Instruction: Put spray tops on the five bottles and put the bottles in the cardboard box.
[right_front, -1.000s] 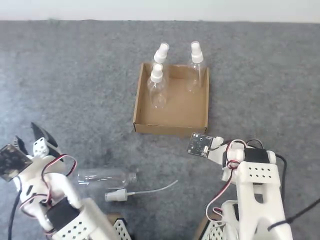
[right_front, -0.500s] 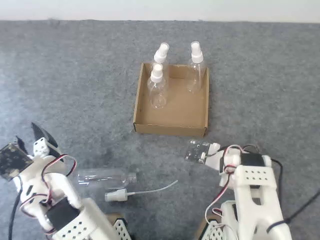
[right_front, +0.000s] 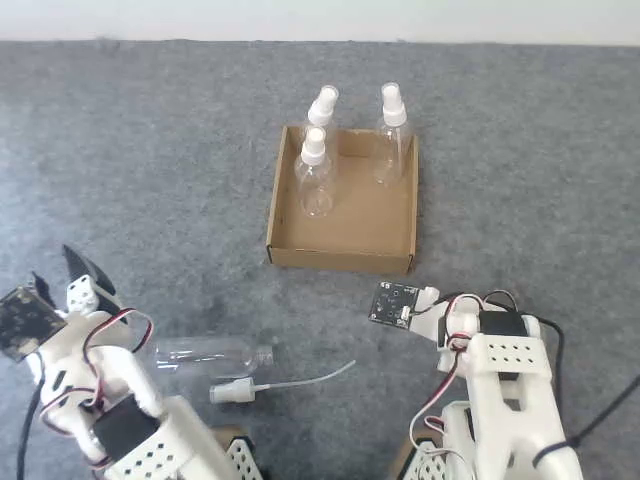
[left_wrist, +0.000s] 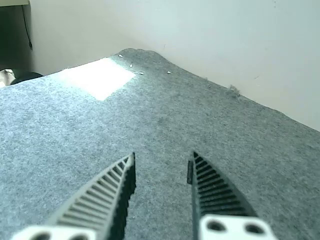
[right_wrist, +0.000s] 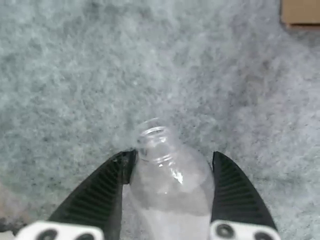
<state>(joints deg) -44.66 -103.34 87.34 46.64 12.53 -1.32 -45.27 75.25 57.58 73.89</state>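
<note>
The cardboard box sits mid-table. Three clear bottles with white spray tops stand upright at its far side. An uncapped clear bottle lies on the carpet near the left arm, and beside it lies a loose spray top with its long tube. My right gripper is shut on another uncapped bottle, whose open neck points away from the wrist. In the high view the right wrist hangs just in front of the box. My left gripper is open over bare carpet at the near left.
Grey carpet covers the table up to a pale wall at the back. The arm bases stand at the middle of the near edge. A corner of the box shows in the right wrist view.
The right wrist has drawn back a little from the box's front wall toward its base and shifted slightly left. The left arm and the lying bottle have not moved.
</note>
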